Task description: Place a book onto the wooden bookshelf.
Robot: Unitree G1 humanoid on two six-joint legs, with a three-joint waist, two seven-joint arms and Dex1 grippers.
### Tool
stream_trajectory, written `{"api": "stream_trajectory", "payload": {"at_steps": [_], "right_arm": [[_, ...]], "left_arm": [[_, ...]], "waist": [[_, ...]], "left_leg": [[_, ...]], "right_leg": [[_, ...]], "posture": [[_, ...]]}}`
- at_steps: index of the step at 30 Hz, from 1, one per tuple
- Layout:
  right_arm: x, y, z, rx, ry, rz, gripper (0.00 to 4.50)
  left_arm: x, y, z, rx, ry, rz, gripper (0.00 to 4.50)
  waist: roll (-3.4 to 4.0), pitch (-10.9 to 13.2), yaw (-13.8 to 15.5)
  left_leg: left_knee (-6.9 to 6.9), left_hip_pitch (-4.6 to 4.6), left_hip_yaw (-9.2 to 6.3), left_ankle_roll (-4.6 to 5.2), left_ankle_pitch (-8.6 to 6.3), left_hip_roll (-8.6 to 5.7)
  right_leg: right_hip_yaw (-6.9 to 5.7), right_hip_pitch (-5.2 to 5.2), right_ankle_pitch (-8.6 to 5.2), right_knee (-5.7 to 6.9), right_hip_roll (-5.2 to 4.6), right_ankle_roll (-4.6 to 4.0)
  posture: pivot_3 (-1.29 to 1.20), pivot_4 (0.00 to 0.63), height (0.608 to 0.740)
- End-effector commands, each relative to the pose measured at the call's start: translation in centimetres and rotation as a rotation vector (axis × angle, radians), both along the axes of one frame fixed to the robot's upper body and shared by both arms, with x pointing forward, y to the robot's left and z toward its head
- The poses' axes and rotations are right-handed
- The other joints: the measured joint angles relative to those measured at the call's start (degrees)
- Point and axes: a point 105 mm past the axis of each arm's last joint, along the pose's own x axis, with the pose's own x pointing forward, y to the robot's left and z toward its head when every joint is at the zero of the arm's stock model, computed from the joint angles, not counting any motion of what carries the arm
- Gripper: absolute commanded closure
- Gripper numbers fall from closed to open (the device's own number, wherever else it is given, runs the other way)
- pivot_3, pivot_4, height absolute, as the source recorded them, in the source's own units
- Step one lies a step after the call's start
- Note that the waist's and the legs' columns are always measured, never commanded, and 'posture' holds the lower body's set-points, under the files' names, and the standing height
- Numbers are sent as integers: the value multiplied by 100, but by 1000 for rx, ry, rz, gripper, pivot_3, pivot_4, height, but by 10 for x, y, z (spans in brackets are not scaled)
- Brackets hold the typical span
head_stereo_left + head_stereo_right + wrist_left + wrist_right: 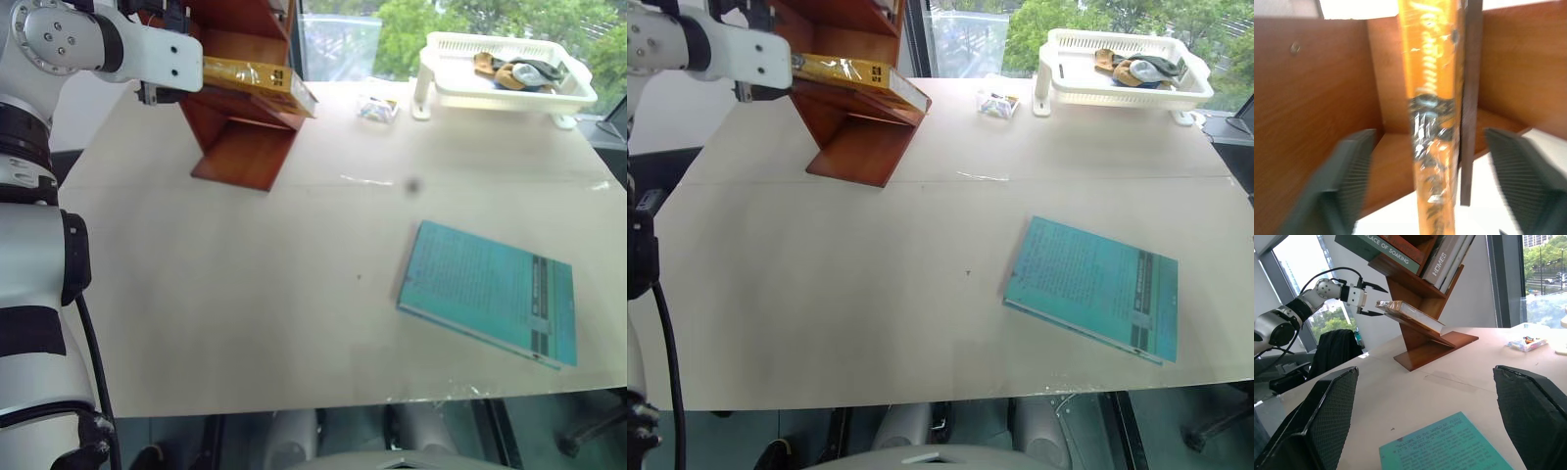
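The yellow-orange book [257, 80] lies on a slanted board of the wooden bookshelf [245, 147] at the table's far left, its end sticking out past the board. In the left wrist view the book's glossy spine [1432, 98] stands between the shelf boards [1317, 107]. My left gripper [1430, 142] is open, its fingers [1352, 166] spread wide on either side of the book and clear of it. From the right wrist view, the left gripper [1374, 297] sits at the book's outer end [1410, 313]. My right gripper [1425, 377] is open and holds nothing, low over the table's near side.
A thin teal book [490, 291] lies flat on the table at the near right. A white basket tray [505, 73] with small items stands at the far right, a small packet [377, 110] beside it. Other books [1447, 257] fill the shelf's upper compartments.
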Motion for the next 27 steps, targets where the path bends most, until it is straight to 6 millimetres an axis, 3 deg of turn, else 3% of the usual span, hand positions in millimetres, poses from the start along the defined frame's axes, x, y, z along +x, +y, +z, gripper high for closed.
{"api": "stream_trajectory", "payload": {"at_steps": [1,3,6,10,12,15,17,21,27], "right_arm": [[-5,1,10,-27,-45,-8,0],[-5,0,9,-33,-40,-12,0],[-9,0,11,-39,-38,-14,0],[-13,-1,6,-41,-9,-36,0],[-14,0,-2,-57,21,-45,0],[-15,-2,-15,-99,56,-80,0],[-12,-7,-31,-167,90,-139,0],[-14,-21,-74,-373,197,-237,0],[-19,-39,-113,-529,231,-353,0]], "left_arm": [[-10,13,19,-16,-53,39,38],[-16,15,26,-50,-57,38,38],[-32,9,33,-232,-16,-40,38],[-54,5,14,-390,83,-84,38],[-64,-7,3,-537,145,-131,38],[-79,-34,-25,-726,301,-231,38],[-84,-48,-60,-837,414,-229,38],[-89,-55,-136,-907,560,-105,38],[-107,-71,-208,-1119,706,-60,38]], "waist": [[0,0,4],[0,1,0],[1,1,-3],[14,-2,-10],[11,-1,-6],[11,-3,17],[18,-7,13],[32,-20,-4],[34,-22,-15]], "left_leg": [[3,-1,-1,0,0,1],[8,-2,-1,0,0,1],[8,-1,0,0,-1,3],[12,1,-2,0,0,6],[14,3,-4,-1,0,9],[24,1,-12,0,0,10],[30,0,-19,0,0,7],[26,16,-18,1,0,4],[23,20,-11,1,-1,9]], "right_leg": [[-1,0,0,3,0,0],[-1,-1,0,6,0,0],[0,-2,0,7,0,-1],[0,0,-1,15,-2,-2],[-2,2,0,18,0,-2],[-8,10,0,20,1,-1],[-14,16,1,18,-1,0],[-4,23,1,23,3,0],[9,19,1,21,11,-1]], "posture": [[0,150,740],[0,150,740],[0,150,740],[0,150,740],[0,150,740],[0,150,740],[0,150,740],[0,150,740],[0,150,740]]}}
